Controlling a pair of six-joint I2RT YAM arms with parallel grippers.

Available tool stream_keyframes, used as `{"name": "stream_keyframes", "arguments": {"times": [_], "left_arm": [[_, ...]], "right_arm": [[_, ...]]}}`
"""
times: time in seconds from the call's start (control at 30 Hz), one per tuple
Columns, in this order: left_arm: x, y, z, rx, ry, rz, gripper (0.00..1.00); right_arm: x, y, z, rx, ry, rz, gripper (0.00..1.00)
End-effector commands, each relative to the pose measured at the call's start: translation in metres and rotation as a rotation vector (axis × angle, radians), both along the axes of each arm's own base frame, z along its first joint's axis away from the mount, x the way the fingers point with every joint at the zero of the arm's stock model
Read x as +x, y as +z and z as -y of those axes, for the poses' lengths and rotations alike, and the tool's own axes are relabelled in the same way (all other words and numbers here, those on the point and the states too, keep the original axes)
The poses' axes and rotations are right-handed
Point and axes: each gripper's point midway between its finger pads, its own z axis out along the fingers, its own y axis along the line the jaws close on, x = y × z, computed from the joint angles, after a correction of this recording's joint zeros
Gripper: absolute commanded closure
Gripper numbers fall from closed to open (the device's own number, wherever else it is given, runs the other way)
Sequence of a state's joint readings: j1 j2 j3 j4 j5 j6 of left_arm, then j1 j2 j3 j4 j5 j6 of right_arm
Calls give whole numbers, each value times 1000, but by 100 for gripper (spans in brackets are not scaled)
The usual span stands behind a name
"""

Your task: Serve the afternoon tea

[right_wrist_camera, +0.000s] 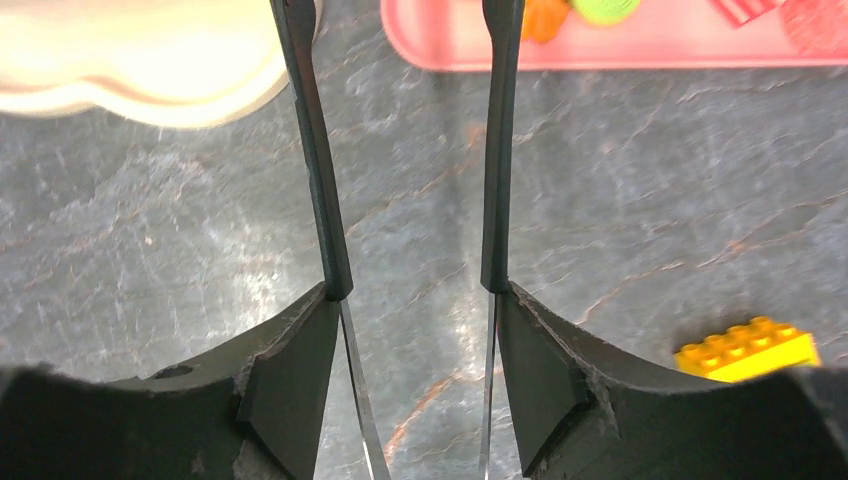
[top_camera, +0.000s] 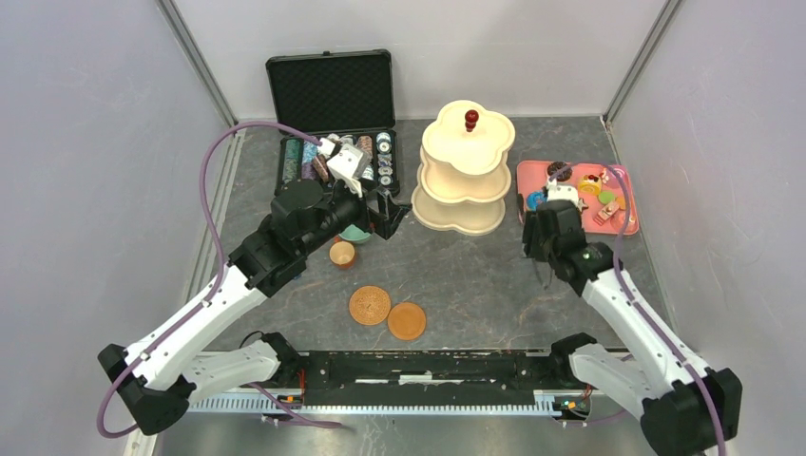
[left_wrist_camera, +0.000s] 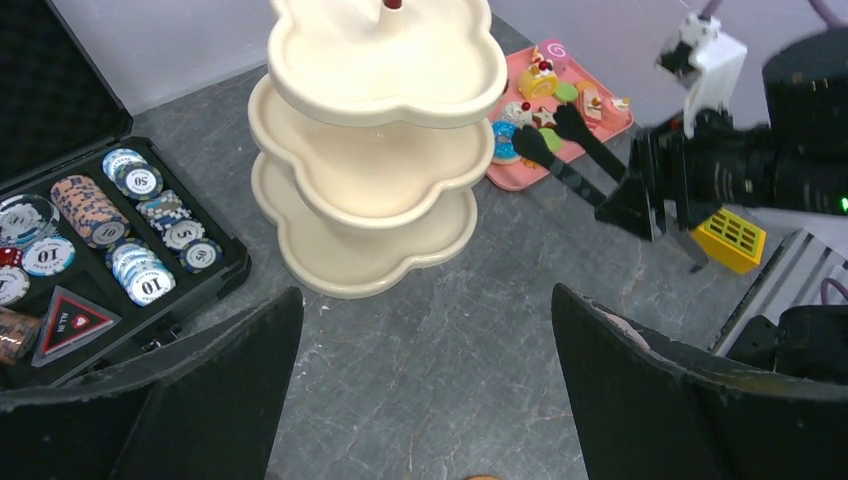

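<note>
**Left gripper wide open, tea not served yet**

Left gripper is empty with its fingers spread. It hangs close to the teal cup, which is half hidden by the arm, in front of the chip case. Small brown cup stands on bare table just beside it, on no saucer. Two brown saucers lie side by side nearer the arm bases, with nothing on them.

Cream three-tier stand is upright mid-table, and all its tiers are bare as far as visible.

Right gripper reaches toward the left end of the pink tray. Its jaws are part open with a pair of black-tipped tongs held between them, and the tips run off the top of its own wrist view. Toy pastries are all on the tray, none on the stand. Yellow brick lies loose on the table near that arm.

Judgement: essentially nothing is done. Pastries have yet to go onto the tiers and cups onto the saucers. Right arm looks set for a first pastry pick.
</note>
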State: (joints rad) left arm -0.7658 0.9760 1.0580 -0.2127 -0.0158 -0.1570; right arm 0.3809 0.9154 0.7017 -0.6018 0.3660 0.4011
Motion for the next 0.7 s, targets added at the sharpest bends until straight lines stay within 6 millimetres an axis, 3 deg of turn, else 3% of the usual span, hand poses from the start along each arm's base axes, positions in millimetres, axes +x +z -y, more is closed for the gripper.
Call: {"name": "stream_keyframes", "arguments": {"times": [0.0,0.17,0.47,0.67], "left_arm": [[-11,45,8,-78,-61,28,0],[-23,68,16,-135,-125,5,0],[-13,36,-10,-30,-4,73,0],[-13,27,-8,-6,-6,81,0]], "right_arm": [[22,21,10,-22,80,-46,38],[35,18,22,-38,78,-128,38],[47,13,36,-77,36,-164,35],[54,6,40,-67,26,-179,35]]}}
